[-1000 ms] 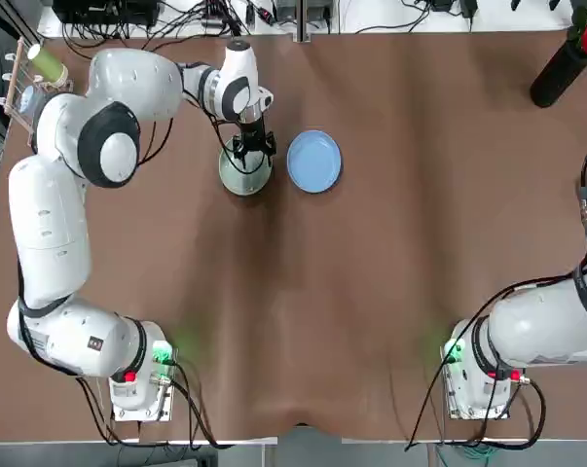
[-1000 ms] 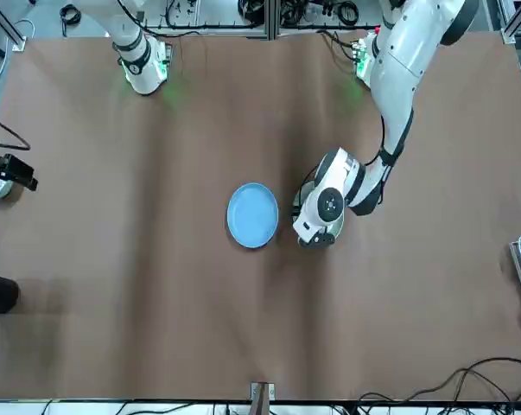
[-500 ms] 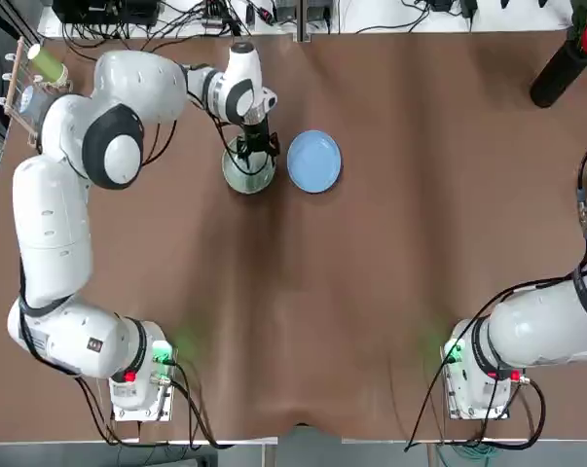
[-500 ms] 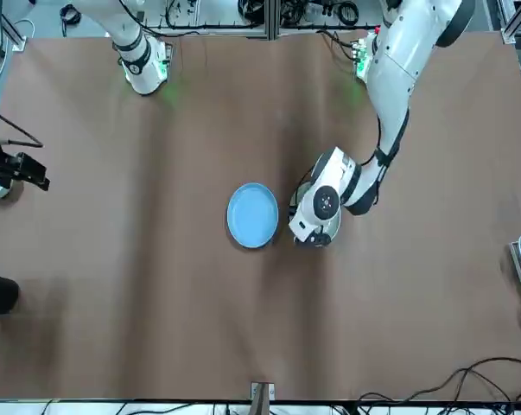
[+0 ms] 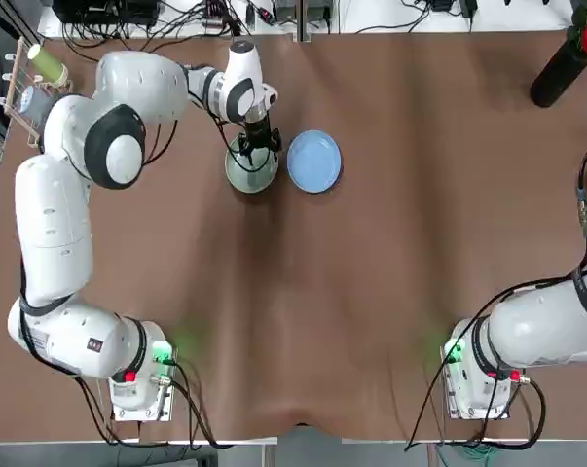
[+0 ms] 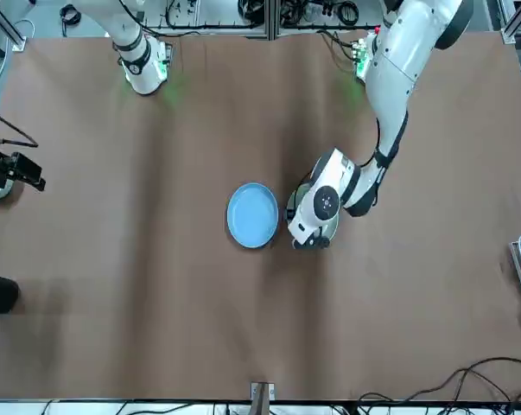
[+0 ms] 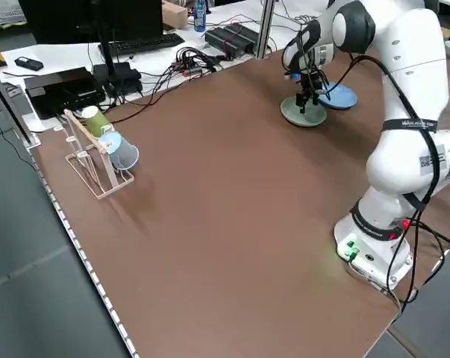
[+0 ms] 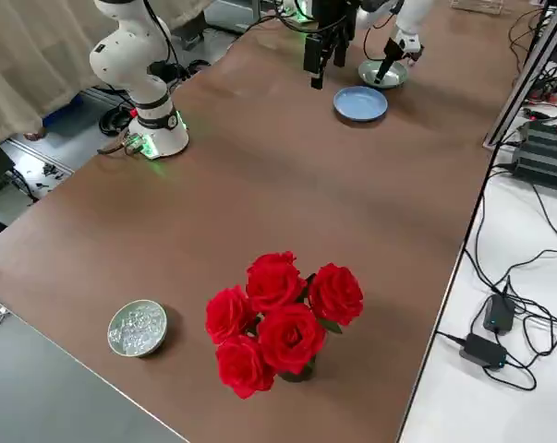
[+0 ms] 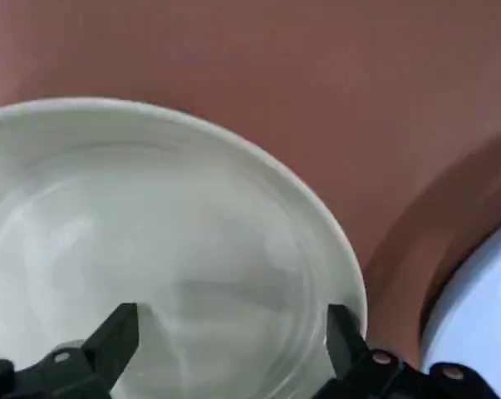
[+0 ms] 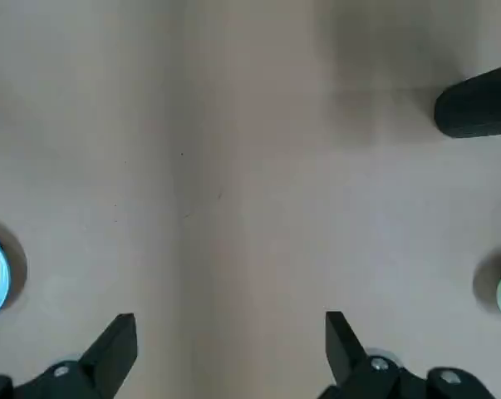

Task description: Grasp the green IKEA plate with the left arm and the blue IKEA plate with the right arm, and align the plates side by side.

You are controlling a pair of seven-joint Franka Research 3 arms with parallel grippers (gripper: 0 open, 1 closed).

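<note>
The top view shows the brown table [image 5: 371, 292], which is the largest thing here. The left arm [image 5: 55, 233] stands at the robot's left side and reaches forward over the far part of the table. The right arm [image 5: 551, 316] is at the robot's right side and extends outward, partly beyond this view. In the left side view, a dark monitor [image 7: 98, 19] stands on a white desk [image 7: 60, 58] behind the far edge of the table.

The right side view shows a bunch of red roses [image 8: 283, 318] in a black vase [image 5: 558, 76]. A rack [image 7: 98, 168] stands near the far left corner and bears a green cup [image 7: 96, 121] and a light blue cup [image 7: 122, 152].

The left gripper [image 9: 233, 324] is released, its two fingers spread over the green plate [image 9: 150, 233]. One finger comes at the rim, but I cannot tell if it touches. The right gripper [image 10: 231, 332] is also released and holds nothing; it hangs above the right part of the table, well apart from both plates.

The green plate is under the left gripper. The blue plate [image 5: 313, 161] lies on the table just to its right, with a narrow gap between them. A small bowl [image 8: 138, 329] with clear pieces inside sits near the table's right edge.
</note>
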